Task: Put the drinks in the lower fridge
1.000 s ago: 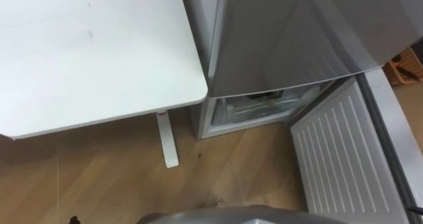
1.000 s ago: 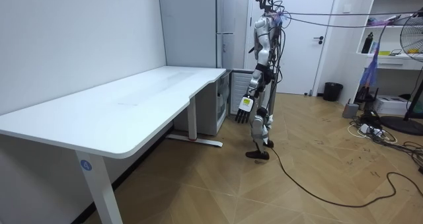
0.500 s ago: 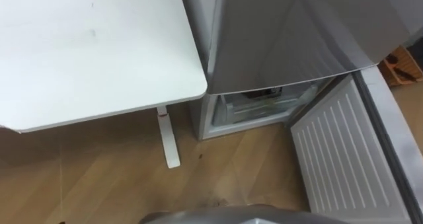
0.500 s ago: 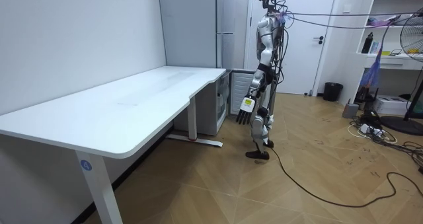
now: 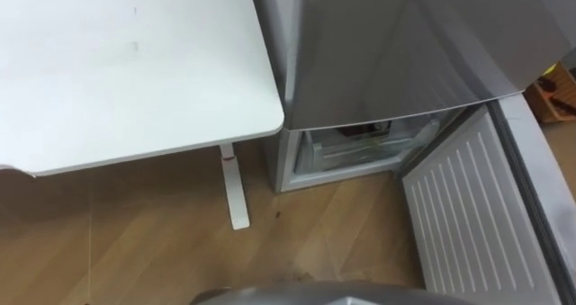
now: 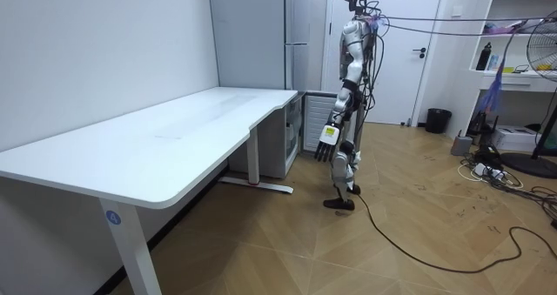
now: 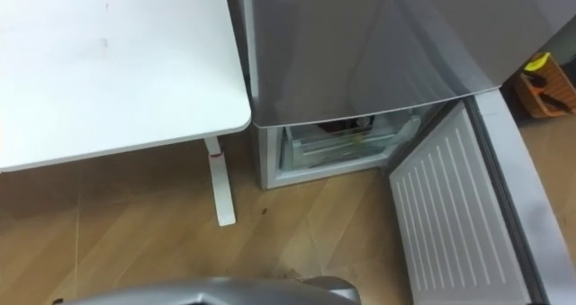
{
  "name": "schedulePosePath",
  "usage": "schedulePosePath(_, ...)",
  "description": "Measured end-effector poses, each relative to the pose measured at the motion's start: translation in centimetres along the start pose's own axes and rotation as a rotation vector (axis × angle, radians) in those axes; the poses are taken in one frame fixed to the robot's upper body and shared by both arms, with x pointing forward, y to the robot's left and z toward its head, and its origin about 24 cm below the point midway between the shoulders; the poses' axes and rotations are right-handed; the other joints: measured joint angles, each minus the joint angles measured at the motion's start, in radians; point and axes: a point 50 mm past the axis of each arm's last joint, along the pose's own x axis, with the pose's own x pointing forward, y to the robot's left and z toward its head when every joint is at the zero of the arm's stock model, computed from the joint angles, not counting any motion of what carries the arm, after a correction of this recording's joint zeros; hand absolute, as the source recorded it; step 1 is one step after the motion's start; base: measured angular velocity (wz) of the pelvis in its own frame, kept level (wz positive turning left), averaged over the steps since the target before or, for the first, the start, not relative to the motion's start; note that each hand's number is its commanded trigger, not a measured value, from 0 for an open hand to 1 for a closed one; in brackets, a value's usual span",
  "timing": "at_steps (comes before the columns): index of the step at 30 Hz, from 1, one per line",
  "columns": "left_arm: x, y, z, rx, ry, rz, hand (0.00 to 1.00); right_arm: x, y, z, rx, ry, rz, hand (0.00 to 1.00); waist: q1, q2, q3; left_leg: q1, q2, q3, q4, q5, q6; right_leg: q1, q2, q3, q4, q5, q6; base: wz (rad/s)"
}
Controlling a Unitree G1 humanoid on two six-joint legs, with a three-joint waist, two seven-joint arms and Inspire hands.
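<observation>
Room view has the robot standing upright just before the tall grey steel fridge (image 5: 387,44), its left hand (image 6: 327,145) hanging near the fridge's base, fingers straight and holding nothing. Low in the fridge, the bottom compartment (image 5: 342,156) stands open, its white ribbed door (image 5: 468,224) swung out. Inside lies something dark (image 7: 346,123) (drinks, perhaps; I cannot tell). Any reach in there, I judge, wants a deep bend, keeping clear of that door.

Below me a white desk (image 5: 135,71) stands by its leg (image 5: 233,190) on the wood floor (image 5: 126,242), just beside the fridge (image 5: 387,53). The fridge's lower compartment (image 5: 355,148) sits open near floor level.
</observation>
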Motion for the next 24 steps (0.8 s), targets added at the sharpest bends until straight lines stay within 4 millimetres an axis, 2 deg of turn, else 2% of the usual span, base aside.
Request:
schedulePosePath(3,0.0,-0.2,0.0,0.017,-0.001,-0.004,0.0,-0.1,0.2,-0.4,0.022,0.017,0.01,0.0,0.004,0.014,-0.0022,0.003,0.0,-0.001,-0.003,0.0,-0.001,0.002,0.0,0.0,0.0,0.0,0.0,0.0)
schedulePosePath(5,0.0,-0.3,0.0,0.019,-0.002,-0.006,0.0,-0.2,0.6,-1.4,0.047,0.055,0.032,0.0,0.004,0.016,-0.0014,0.005,0.0,-0.003,-0.001,0.0,-0.001,0.004,0.001,0.0,0.0,0.0,-0.001,0.05)
schedulePosePath(11,0.0,-0.5,0.3,0.037,-0.009,-0.009,0.0,-0.6,0.7,-4.5,0.13,0.162,0.053,0.0,0.018,0.03,0.0062,0.013,0.0,-0.013,-0.001,-0.002,-0.002,0.013,0.0,0.004,-0.002,-0.004,-0.002,0.02)
schedulePosePath(16,0.0,-0.6,0.6,0.032,-0.017,-0.018,0.0,-0.7,0.5,-5.1,0.191,0.168,0.05,0.0,0.022,0.038,0.0084,0.01,0.001,-0.014,-0.005,-0.001,-0.003,0.015,0.002,0.004,-0.004,-0.006,-0.003,0.01)
schedulePosePath(24,0.0,-0.9,0.8,0.033,-0.022,-0.034,0.0,-1.0,-0.2,-7.2,0.204,0.202,0.054,0.0,0.027,0.04,0.0008,0.016,-0.001,-0.012,-0.016,0.002,-0.008,0.017,0.005,0.004,-0.015,-0.003,-0.007,0.0)
